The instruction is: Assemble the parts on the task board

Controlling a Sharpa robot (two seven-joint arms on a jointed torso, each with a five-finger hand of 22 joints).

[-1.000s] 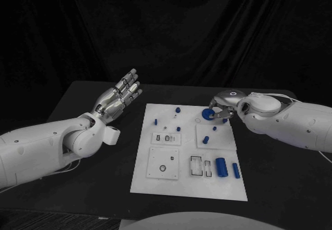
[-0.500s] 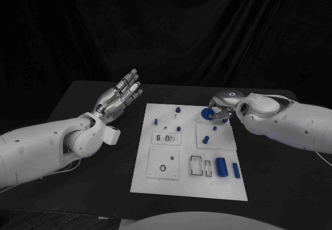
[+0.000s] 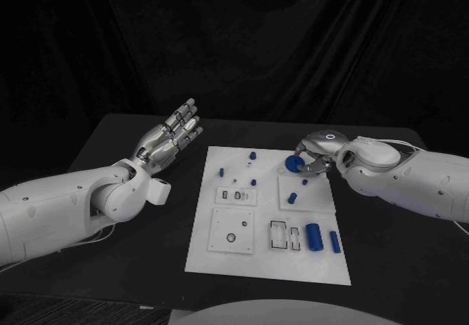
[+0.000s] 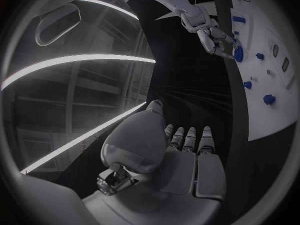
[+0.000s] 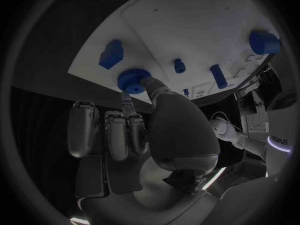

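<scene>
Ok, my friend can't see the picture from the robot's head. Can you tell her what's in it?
The right hand pinches a round blue part at the far edge of a white board on a black table. The left hand is off to the board's side, fingers straight, holding nothing. More small blue parts dot the board.
</scene>
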